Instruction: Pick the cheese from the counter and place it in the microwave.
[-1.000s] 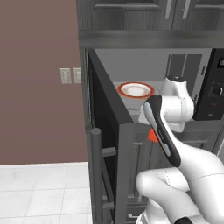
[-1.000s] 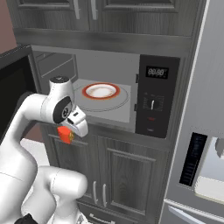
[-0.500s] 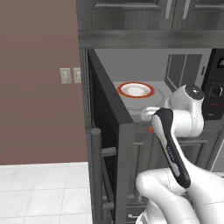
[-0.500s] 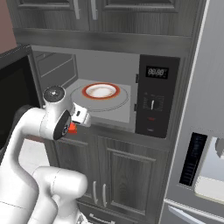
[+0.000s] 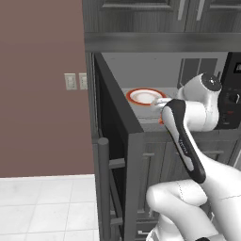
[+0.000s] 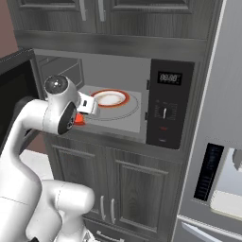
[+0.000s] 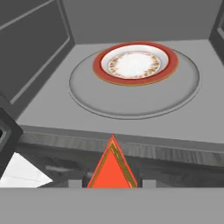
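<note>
From my left base camera I have the brown wall with its pale switch plates [image 5: 75, 81] at the far left, then the microwave [image 5: 155, 56] door [image 5: 115, 141] swung wide open toward me, its grey bar handle [image 5: 104, 188] standing upright at the near edge. Past the door, inside the light grey cavity, I see a white plate with a red-orange rim [image 5: 146, 97], and just right of it my white arm reaches in front of the opening, a sliver of the cheese [image 5: 161, 122] showing beside the forearm. On the right base camera the gripper [image 6: 81, 116] is at the front left of the cavity mouth, with the red-orange wedge pinched at its tip, low and just outside the front lip; the plate sits further in on the round turntable [image 6: 125, 113], and the black control panel [image 6: 168, 108] is to the right, with a grey fridge front [image 6: 222, 142] beyond it. On my hand camera the wedge points up between the fingers, which are pressed against its sides, and the plate lies ahead on the turntable, well apart from the cheese.
</note>
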Available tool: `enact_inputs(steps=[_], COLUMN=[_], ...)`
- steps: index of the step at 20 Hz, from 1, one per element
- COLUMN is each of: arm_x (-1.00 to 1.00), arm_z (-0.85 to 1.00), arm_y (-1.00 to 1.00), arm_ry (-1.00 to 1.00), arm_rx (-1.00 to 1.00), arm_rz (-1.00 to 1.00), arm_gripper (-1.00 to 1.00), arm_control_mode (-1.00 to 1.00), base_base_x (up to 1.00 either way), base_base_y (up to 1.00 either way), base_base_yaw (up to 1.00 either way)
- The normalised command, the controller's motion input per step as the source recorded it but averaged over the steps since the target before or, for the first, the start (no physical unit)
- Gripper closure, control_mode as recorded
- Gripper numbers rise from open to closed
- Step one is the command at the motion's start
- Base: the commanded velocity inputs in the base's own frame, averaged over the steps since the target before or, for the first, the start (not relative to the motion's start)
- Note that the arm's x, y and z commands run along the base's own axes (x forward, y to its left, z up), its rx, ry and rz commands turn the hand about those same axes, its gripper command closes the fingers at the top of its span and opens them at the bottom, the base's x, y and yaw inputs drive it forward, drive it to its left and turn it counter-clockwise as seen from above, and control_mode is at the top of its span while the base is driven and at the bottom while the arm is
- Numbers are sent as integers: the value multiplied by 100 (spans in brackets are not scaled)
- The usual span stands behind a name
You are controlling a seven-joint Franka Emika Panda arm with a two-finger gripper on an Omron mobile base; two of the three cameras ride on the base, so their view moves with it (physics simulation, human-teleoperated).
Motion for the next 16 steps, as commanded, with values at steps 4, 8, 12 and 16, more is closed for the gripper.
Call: enact_inputs(steps=[4, 8, 12, 16], arm_x=[22, 1, 50, 73], arm_z=[34, -5, 4, 19], arm_y=[-5, -2, -1, 0], arm_ry=[-17, -26, -15, 0], arm_rx=[0, 0, 0, 0], arm_rz=[0, 0, 0, 0], arm_gripper=[100, 100, 100, 100], arm_control_mode=[-100, -100, -100, -100], base_base_x=[0, 0, 0, 0], base_base_y=[0, 0, 0, 0], base_base_yaw=[0, 0, 0, 0])
